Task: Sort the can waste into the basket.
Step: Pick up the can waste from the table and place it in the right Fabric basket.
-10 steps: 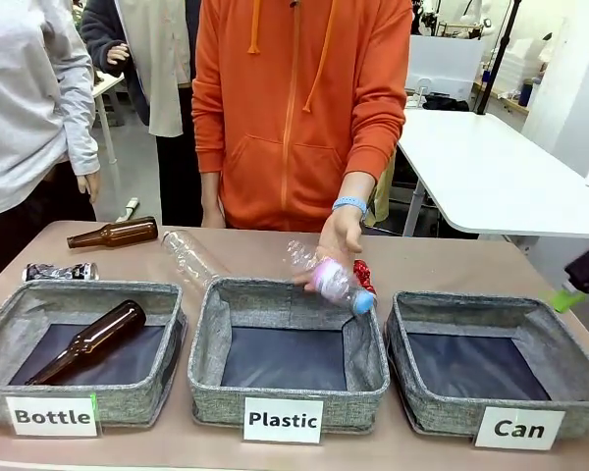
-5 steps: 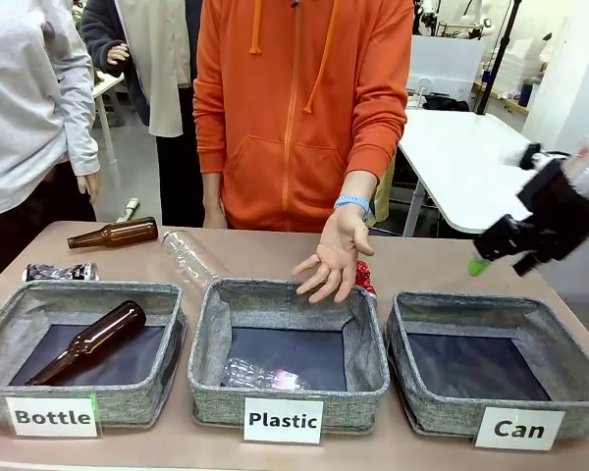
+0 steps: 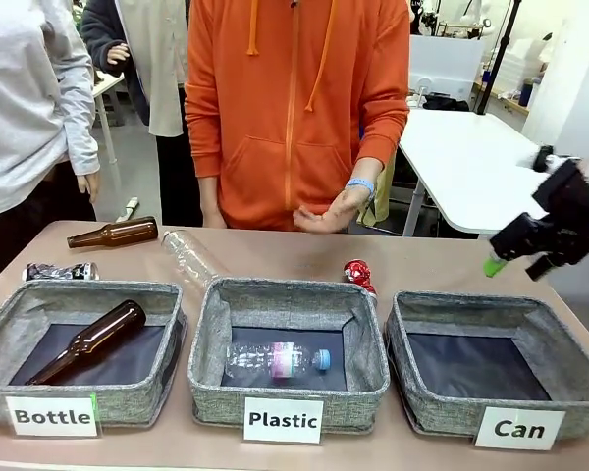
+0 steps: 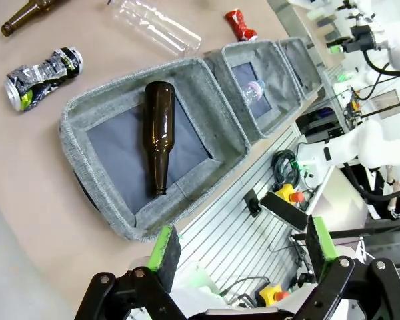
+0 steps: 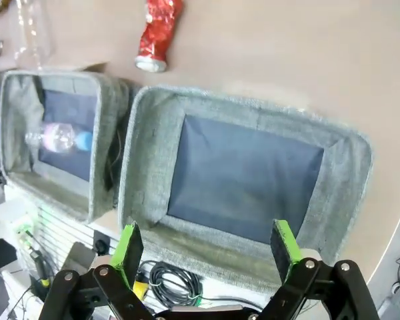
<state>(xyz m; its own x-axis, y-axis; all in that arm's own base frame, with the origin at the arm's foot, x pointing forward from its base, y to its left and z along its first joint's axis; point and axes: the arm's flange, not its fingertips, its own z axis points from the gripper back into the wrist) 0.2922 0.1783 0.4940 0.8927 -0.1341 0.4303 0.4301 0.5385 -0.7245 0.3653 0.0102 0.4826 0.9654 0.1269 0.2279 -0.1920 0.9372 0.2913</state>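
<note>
While the tabletop (image 3: 452,265) spans the front view, the "Can" basket (image 3: 468,300) sits at lower right. The right end effector (image 5: 205,243), at the right edge, and the left end effector (image 4: 242,243) both gape wide, holding nothing. The red can (image 3: 357,275) lies centre; the black-and-silver can (image 3: 61,272), far left.

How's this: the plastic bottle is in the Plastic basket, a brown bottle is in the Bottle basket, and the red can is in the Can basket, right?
No. The red can lies on the table behind the Plastic basket, not in the Can basket, as the front view shows. The plastic bottle and brown bottle are where you said.
</note>
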